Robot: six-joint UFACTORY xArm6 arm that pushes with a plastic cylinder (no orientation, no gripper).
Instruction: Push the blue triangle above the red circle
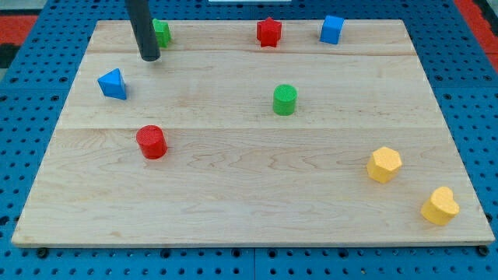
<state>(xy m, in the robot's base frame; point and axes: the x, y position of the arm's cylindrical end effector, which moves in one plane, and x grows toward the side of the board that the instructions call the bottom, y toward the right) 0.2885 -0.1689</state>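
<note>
The blue triangle (113,84) lies near the board's left edge. The red circle (152,141) lies below it and a little to the right, apart from it. My tip (150,57) is above and to the right of the blue triangle, not touching it. The rod partly hides a green block (162,32) at the view's top left.
A red star (269,32) and a blue cube (332,29) sit along the top edge. A green circle (285,99) is near the middle. A yellow hexagon (384,164) and a yellow heart (440,206) lie at the bottom right. The wooden board (249,194) rests on a blue pegboard.
</note>
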